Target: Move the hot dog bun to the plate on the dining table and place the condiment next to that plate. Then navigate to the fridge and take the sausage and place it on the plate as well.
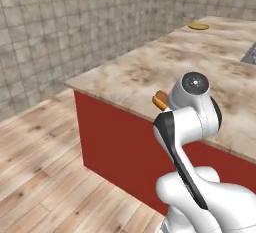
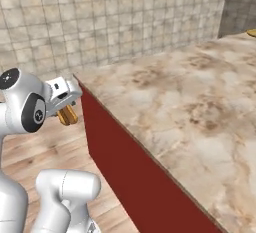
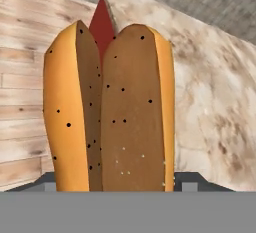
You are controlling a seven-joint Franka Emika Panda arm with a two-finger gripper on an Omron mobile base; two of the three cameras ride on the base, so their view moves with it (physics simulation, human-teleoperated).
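My gripper [image 2: 65, 111] is shut on the hot dog bun [image 3: 110, 112], an orange-tan split roll with dark specks that stands large between the fingertips in the hand view. The bun [image 2: 67, 116] hangs over the wooden floor, just off the near corner of the dining table [image 2: 190, 102]. Beside my wrist, an end of the bun [image 1: 160, 100] peeks out at the table's front edge. The yellow-rimmed plate [image 1: 198, 26] lies far off on the marble top, and its edge [image 2: 251, 32] shows at the right border. The condiment, fridge and sausage are out of view.
The table's red cabinet front [image 1: 120, 142] drops to a wooden floor [image 1: 40, 177]. A grey tiled wall [image 1: 75, 17] runs behind. A corner of the steel sink [image 1: 250, 54] shows at the right edge. My own white arm [image 1: 192, 127] blocks part of the table.
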